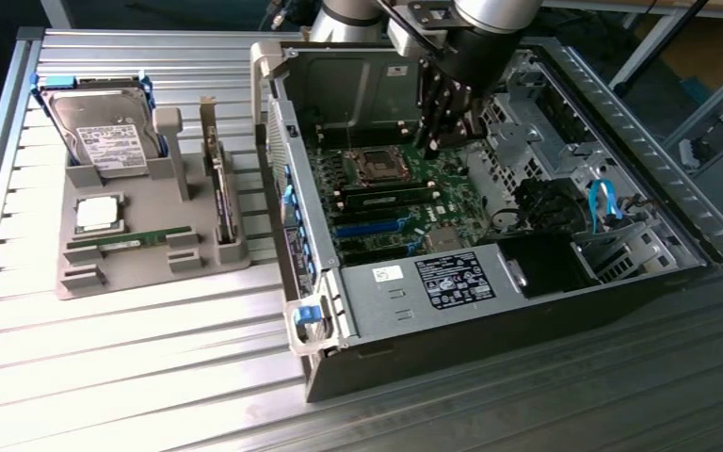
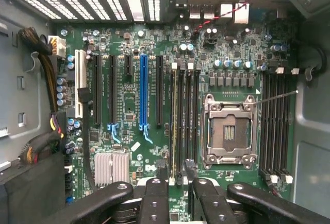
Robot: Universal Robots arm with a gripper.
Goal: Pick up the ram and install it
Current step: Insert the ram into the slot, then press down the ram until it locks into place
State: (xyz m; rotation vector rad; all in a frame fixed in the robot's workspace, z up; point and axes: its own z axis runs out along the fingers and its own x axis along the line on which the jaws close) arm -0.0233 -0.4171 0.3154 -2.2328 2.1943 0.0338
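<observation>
My gripper (image 1: pixel 443 141) reaches down inside the open computer case (image 1: pixel 488 282), just over the motherboard (image 1: pixel 399 188) next to the processor socket (image 1: pixel 372 167). In the wrist view the gripper (image 2: pixel 175 171) is open, its two dark fingertips (image 2: pixel 161 172) straddling the bank of memory slots (image 2: pixel 183 116) beside the socket (image 2: pixel 228 131). A thin stick with a yellowish edge (image 2: pixel 177 121), seemingly a ram seen edge-on, stands in the slot between the fingertips, and neither finger touches it. Another green ram stick (image 1: pixel 129 240) lies in the grey holder (image 1: pixel 148 268) at the exterior view's left.
The grey holder also carries a hard drive (image 1: pixel 104 132), a square silver processor (image 1: pixel 98 212) and an upright board (image 1: pixel 221 188). Case walls, the power supply (image 1: pixel 456 282), cables (image 1: pixel 601 202) and a second slot bank (image 2: pixel 273 126) surround the gripper. A slatted metal table (image 1: pixel 123 377) lies beneath everything.
</observation>
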